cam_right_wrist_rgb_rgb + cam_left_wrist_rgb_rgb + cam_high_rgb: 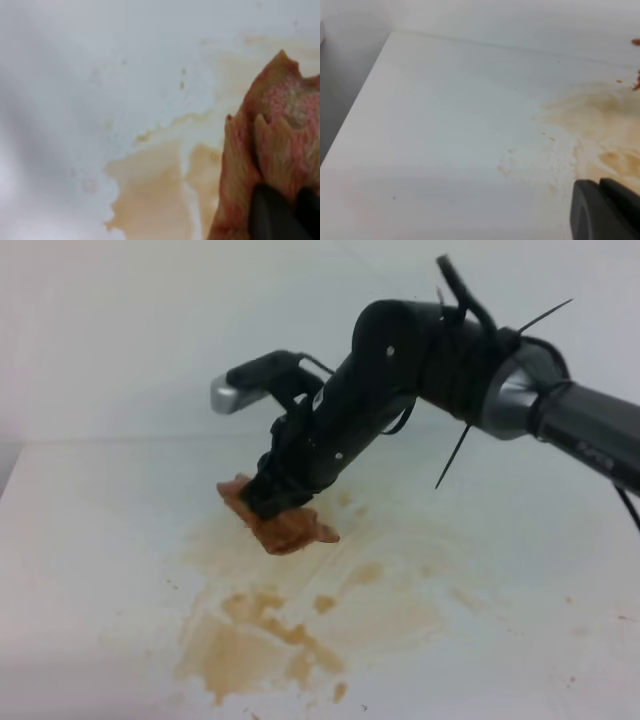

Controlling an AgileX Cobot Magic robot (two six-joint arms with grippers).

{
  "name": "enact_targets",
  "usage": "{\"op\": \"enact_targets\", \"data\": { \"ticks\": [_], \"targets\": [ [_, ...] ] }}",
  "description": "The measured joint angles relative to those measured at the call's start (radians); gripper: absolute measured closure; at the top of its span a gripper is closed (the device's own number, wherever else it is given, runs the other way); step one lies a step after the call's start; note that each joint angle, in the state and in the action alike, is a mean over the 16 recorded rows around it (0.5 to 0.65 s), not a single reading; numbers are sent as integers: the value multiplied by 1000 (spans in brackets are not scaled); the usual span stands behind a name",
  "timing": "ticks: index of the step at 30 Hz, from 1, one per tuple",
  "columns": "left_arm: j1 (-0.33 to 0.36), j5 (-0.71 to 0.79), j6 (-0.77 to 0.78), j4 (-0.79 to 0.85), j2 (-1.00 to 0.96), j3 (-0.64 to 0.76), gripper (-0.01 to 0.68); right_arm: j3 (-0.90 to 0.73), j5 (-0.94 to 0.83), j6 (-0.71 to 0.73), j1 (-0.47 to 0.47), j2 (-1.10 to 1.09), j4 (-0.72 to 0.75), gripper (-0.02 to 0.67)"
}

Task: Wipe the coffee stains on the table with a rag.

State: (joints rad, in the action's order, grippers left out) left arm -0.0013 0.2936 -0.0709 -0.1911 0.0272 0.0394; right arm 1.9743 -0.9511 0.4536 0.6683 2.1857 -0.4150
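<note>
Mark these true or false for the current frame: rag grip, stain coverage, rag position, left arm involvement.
1. The right hand is shut on the rag. True.
2. The coffee stains are fully wiped off the table. False: tan smears and thicker patches still spread across the white surface.
3. The rag lies loose in the middle of the thickest patches. False: it is pinched in the hand at the far edge of the stained area, with the thickest patches nearer the camera.
4. The left hand holds no cloth. True: only its dark tip shows at the frame edge, beside the smears.
5. The rag is reddish-brown and wrinkled. True.
</note>
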Motion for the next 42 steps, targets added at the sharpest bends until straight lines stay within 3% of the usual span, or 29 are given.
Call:
{"op": "enact_targets", "data": {
  "ticks": [6, 15, 20, 33, 42],
  "targets": [
    [0, 0, 0, 0, 0, 0, 672, -144, 104, -43, 2, -99, -130, 647],
    [0, 0, 0, -1, 0, 0, 672, -408, 207, 167, 5, -160, -541, 644],
    [0, 0, 0, -2, 0, 0, 672, -480, 207, 266, 5, -143, -684, 600],
    [0, 1, 0, -19, 0, 0, 672, -465, 190, 296, 3, -105, -638, 371],
    [0, 2, 0, -28, 0, 0, 672, -400, 107, 337, 40, -93, -552, 349]
  ]
}}
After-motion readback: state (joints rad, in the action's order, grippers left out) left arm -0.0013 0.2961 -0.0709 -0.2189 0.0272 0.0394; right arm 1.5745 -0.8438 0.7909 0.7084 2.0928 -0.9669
